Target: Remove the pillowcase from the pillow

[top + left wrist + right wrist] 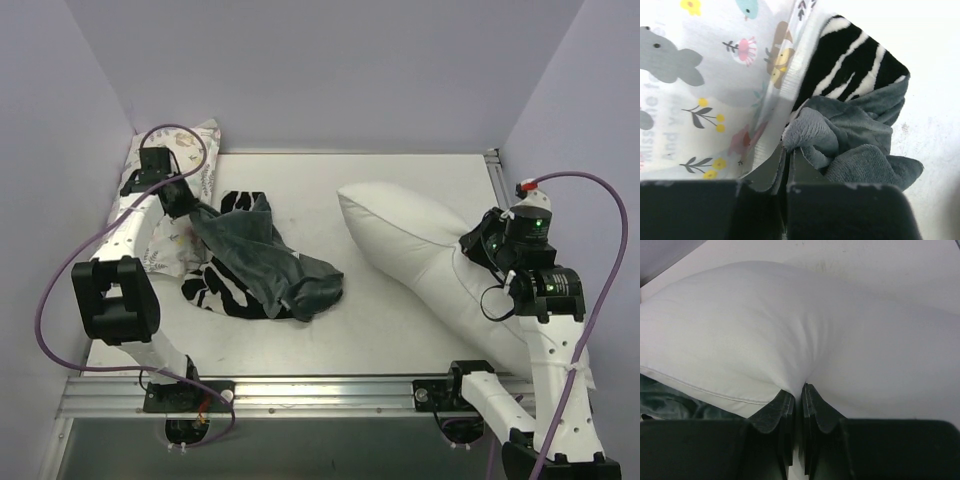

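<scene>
The pillowcase [262,268] lies crumpled at left-centre of the table, plush dark grey side up and zebra stripes showing at its edges, fully off the pillow. My left gripper [198,216] is shut on a fold of its grey plush; in the left wrist view the gripper [789,151] pinches that fold, with the pillowcase's zebra side [852,62] beyond. The plain white pillow [415,250] lies diagonally at right, apart from the pillowcase. My right gripper [472,246] is shut on a pinch of its cover; in the right wrist view the gripper [801,389] bites the pillow [765,325].
A smaller pillow with pastel animal print [190,150] sits in the back left corner against the wall, right beside the left gripper and filling the left of the left wrist view [700,85]. The table's metal rail [330,392] runs along the near edge.
</scene>
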`<state>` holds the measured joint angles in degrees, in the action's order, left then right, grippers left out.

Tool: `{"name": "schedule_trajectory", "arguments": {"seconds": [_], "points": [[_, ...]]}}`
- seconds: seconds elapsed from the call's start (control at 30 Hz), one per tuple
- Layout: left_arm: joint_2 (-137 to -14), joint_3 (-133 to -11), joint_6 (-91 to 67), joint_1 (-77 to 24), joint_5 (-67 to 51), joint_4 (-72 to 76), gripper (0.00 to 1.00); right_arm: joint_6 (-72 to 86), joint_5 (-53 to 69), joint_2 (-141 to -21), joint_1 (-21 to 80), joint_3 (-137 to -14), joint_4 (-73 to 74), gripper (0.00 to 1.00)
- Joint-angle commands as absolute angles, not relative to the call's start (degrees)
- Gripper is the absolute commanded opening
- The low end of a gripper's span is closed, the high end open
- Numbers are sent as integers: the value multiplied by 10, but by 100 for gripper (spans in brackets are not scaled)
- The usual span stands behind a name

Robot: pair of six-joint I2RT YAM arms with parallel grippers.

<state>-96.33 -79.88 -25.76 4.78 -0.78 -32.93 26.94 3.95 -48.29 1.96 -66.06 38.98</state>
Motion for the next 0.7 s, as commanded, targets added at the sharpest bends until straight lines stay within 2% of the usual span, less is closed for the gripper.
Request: {"name": "schedule_trajectory", "arguments": {"seconds": [0.0,0.17,0.3,0.5,0.63,0.67], "points": [[-936,-827,-244,33,-19,-300,0,279,76,-497,19,-730,328,0],[-915,-824,-237,-22,-29,-308,0,290,84,-533,22,-767,289,0],[-885,-787,-248,-75,-30,-302,0,301,77,-564,47,-729,157,0],[-832,-710,-266,-119,-36,-270,3,287,2,-649,179,-613,-79,0],[-796,-661,-272,-148,-35,-255,9,301,-5,-746,219,-599,-145,0],[-782,-655,-271,-155,-33,-253,15,304,-5,-776,224,-599,-147,0]]}}
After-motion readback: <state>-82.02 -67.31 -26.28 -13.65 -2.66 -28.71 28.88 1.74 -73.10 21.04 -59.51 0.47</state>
